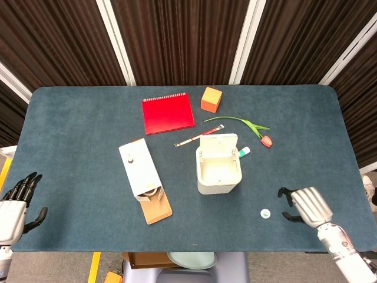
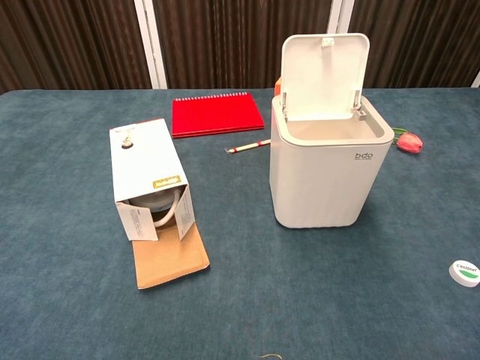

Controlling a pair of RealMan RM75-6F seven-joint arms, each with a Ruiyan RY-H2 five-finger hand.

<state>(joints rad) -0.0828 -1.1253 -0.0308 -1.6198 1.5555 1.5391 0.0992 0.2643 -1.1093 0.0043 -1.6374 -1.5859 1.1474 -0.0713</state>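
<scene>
My left hand sits at the table's near left edge, fingers spread, holding nothing. My right hand hovers at the near right with its fingers bent down and apart, nothing in them. A small round white and green cap lies just left of the right hand, apart from it. A white lidded bin stands at the centre with its lid up. Left of it an open white carton lies on its side, its brown flap on the cloth. Neither hand shows in the chest view.
A red spiral notebook and an orange cube lie at the back of the blue table. A red-white pen, a tulip and a small tube lie near the bin.
</scene>
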